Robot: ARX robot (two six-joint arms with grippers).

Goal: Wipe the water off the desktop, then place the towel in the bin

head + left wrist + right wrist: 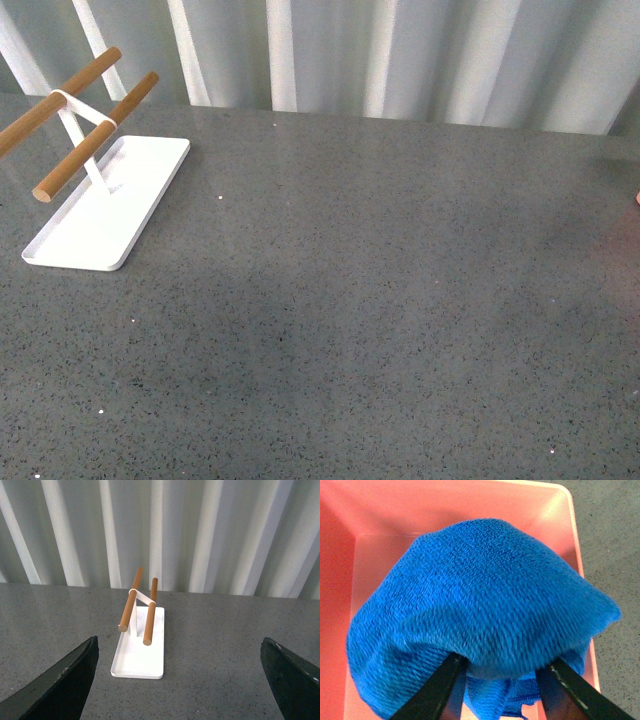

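Two black fingers (435,690) of the right gripper (502,680) pinch the blue towel (480,610) from either side, and the cloth bulges out in front of them in a thick rounded fold. Behind the towel are the pink walls and floor of a bin (380,515) (whether the cloth rests on the floor or hangs clear of it cannot be told). Speckled grey desktop (610,535) shows just past the bin's rim.

The left gripper (180,680) is spread wide with nothing between its fingers, above the desktop (225,645) and facing a white tray (142,655) whose stand carries two wooden rods (150,612).

From the front neither arm is seen; the tray (110,210) sits at the far left of the desktop (380,300), near a corrugated wall (400,60).
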